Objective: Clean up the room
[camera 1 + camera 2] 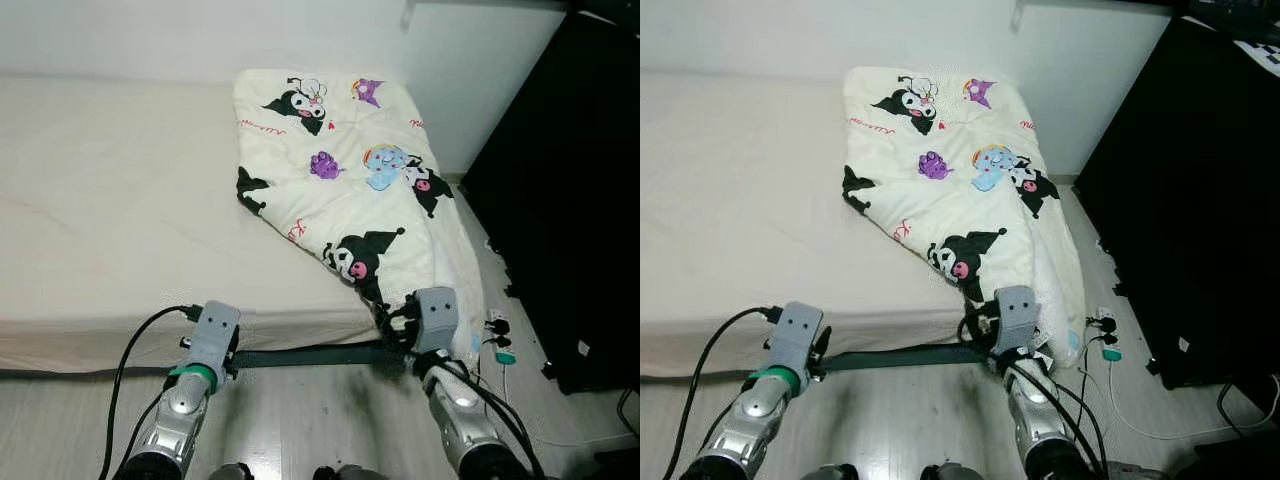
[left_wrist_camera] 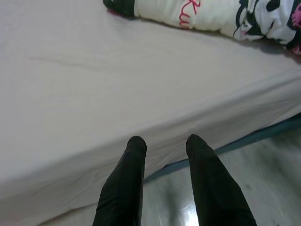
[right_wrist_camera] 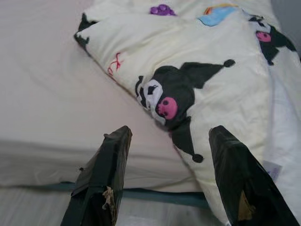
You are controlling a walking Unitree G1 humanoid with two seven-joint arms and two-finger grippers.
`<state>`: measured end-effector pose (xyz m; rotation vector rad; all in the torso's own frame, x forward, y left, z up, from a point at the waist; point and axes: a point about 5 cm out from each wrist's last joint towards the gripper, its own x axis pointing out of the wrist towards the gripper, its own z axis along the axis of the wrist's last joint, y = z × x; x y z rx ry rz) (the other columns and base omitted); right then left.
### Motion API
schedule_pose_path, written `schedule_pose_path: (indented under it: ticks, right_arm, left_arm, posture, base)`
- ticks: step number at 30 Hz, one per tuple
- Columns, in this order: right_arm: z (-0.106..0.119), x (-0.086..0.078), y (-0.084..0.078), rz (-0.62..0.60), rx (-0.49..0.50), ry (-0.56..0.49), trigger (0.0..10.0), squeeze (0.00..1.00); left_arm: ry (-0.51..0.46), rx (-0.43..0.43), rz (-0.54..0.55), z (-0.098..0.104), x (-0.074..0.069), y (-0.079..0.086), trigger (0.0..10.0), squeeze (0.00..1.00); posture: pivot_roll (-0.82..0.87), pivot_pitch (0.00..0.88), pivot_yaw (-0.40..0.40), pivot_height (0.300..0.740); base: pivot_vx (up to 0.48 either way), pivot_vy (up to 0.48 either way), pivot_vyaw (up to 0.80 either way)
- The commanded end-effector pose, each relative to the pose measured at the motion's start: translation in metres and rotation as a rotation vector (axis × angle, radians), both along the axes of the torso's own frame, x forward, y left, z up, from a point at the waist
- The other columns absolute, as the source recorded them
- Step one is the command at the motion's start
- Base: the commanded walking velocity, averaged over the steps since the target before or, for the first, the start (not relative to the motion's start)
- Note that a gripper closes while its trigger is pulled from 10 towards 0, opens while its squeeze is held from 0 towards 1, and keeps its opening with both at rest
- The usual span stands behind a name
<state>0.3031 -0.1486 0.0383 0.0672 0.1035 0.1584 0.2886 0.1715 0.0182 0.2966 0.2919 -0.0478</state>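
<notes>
Barely started, I'd say: the blanket (image 1: 345,170) lies bunched and skewed on the bed (image 1: 120,210), one corner spilling over the edge just ahead of my right jaws (image 3: 169,176), which are wide open, empty. Left jaws (image 2: 164,155) open too, short of the bare mattress edge. Past the right jaws: wood floor (image 1: 320,410), black cabinet (image 1: 560,190), loose cables (image 1: 500,345).

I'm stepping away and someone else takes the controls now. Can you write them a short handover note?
Left gripper: open, holding nothing, at the bed's near edge over the bare mattress sheet.
Right gripper: open, holding nothing, pointed at the near corner of the cartoon-print blanket.
The blanket lies bunched on the bed's right side, one edge hanging toward the floor by a power strip.
Done: nothing visibly tidied.
Left: probably grasp the blanket and spread or fold it.
</notes>
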Motion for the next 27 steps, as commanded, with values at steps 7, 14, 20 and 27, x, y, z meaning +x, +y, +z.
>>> schedule_pose_path:
  ticks: [7,14,20,27]
  right_arm:
    - [-0.003,-0.001,-0.008,-0.048,0.071,0.037,10.0,0.0]
    - [0.004,0.001,-0.013,-0.028,-0.009,-0.011,10.0,0.0]
    - [0.014,0.003,-0.016,-0.028,-0.086,-0.069,10.0,0.0]
    - [0.022,0.009,-0.023,-0.052,-0.118,-0.102,10.0,0.0]
  left_arm:
    - [-0.027,-0.037,-0.02,0.006,0.003,-0.009,10.0,0.0]
    - [-0.053,-0.056,-0.022,0.012,0.004,-0.009,10.0,0.0]
    - [-0.063,-0.068,0.001,0.014,0.003,-0.003,10.0,0.0]
    - [-0.066,-0.07,0.01,0.015,0.003,-0.002,10.0,0.0]
  posture:
    - [0.02,0.063,-0.02,0.73]
    - [0.02,0.064,-0.017,0.73]
    - [0.02,0.066,-0.018,0.725]
    - [0.03,0.065,-0.019,0.695]
  base:
    - [0.0,0.0,0.0]
    - [0.0,0.0,0.0]
    - [0.0,0.0,0.0]
    - [0.0,0.0,0.0]
